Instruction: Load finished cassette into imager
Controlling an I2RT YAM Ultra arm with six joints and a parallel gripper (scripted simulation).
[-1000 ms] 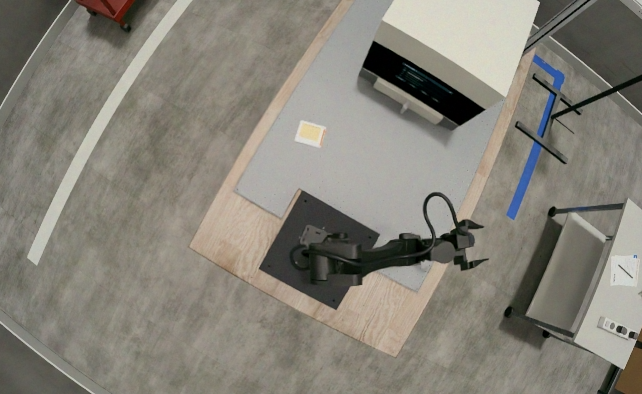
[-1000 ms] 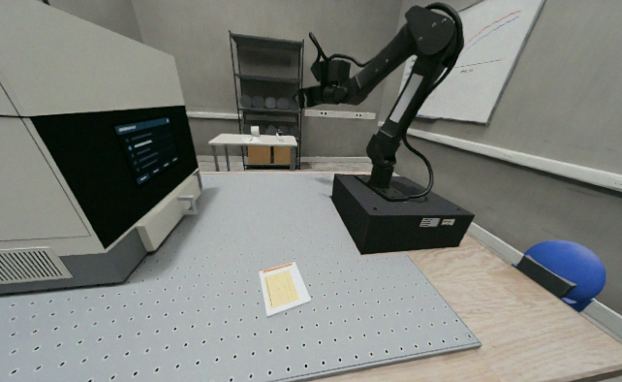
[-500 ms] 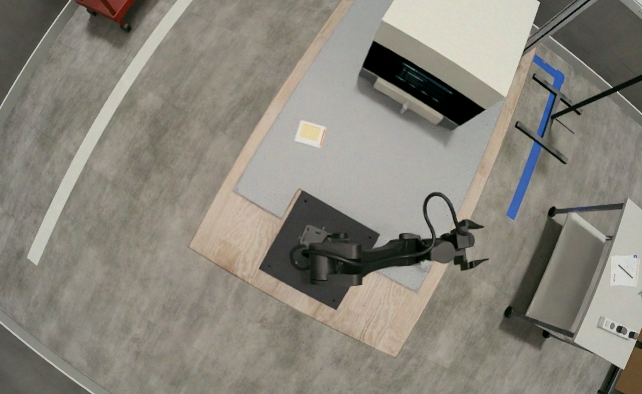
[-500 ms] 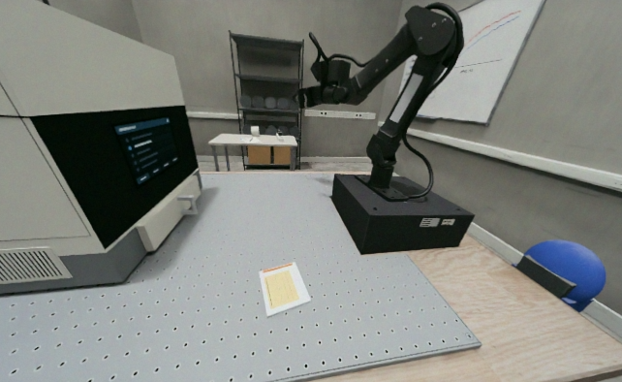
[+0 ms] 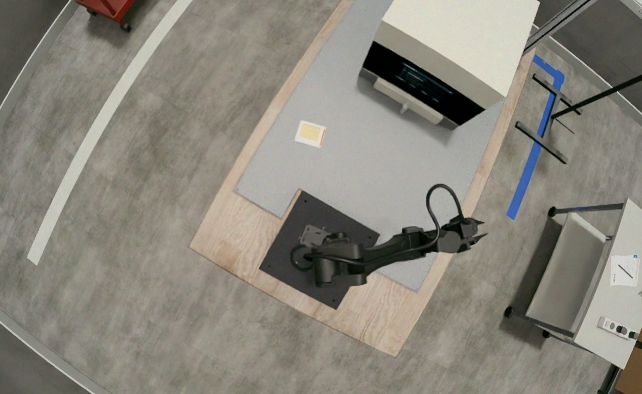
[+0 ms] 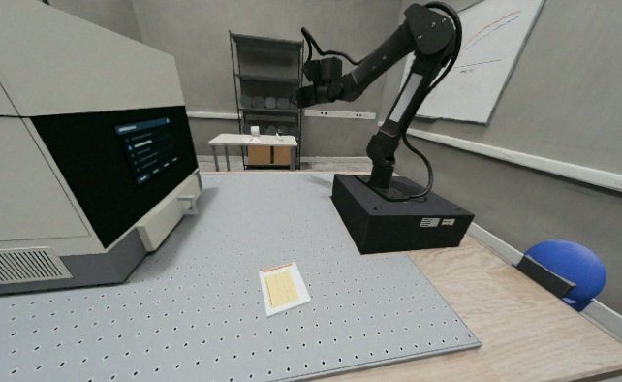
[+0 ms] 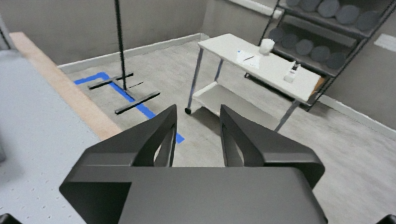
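Note:
The finished cassette point(image 5: 310, 134), a white card with a yellow gel window and an orange edge, lies flat on the grey perforated mat; it also shows in the exterior view point(image 6: 283, 289). The gel imager IM point(image 5: 451, 45) point(image 6: 146, 147) stands at the far end of the mat, a cream box with a black screen panel. Its drawer front point(image 6: 168, 218) sits flush and closed, with a small handle point(image 6: 188, 203). My gripper point(image 5: 481, 231) hangs high over the table's right edge, far from both. In the wrist view its fingers are partly narrowed with a gap and hold nothing.
The arm's black base box point(image 6: 400, 213) stands on the wooden table beside the mat. Off the table lie a white trolley table point(image 7: 260, 65), a stand on blue floor tape point(image 7: 125, 90) and a shelf rack point(image 6: 267, 102).

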